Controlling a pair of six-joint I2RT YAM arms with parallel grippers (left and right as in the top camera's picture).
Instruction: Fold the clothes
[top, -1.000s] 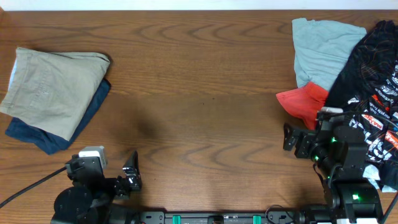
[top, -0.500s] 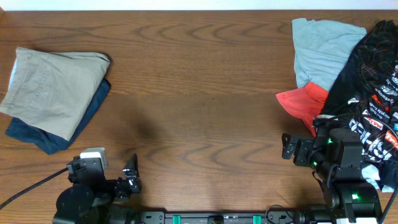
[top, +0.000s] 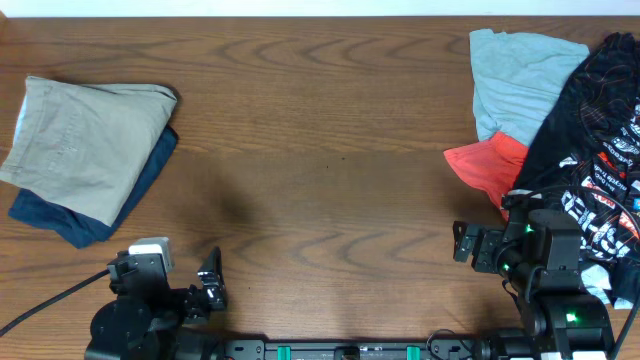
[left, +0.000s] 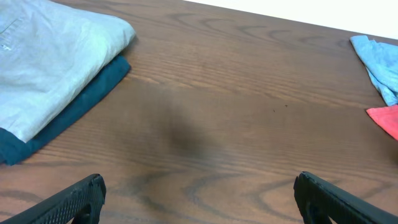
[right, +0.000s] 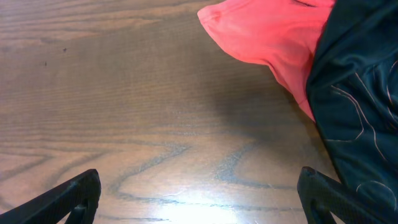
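- The khaki shorts (top: 85, 140) lie folded at the far left of the table (top: 320, 150); they rest on top of a navy piece (top: 65, 222), whose edge shows along their near and right sides
- In the left wrist view the shorts look pale and sit up and to the left, well apart from the fingers
- The left gripper (left: 199, 185) is held high at the near left edge, over bare wood; its jaws stand wide apart and hold nothing
- An unfolded heap fills the far right corner: a light-blue piece (top: 515, 80) at the back; a red piece (top: 485, 168) in front of it; a black printed piece (top: 590, 140) draped over both on the right side
- The right gripper (right: 199, 180) sits at the near right, just beside the heap; its jaws are spread wide and empty
- In the right wrist view the red piece's edge lies ahead of the fingers, apart from them; the black fabric runs down to the right-hand finger (right: 336, 196), and I cannot tell whether they touch
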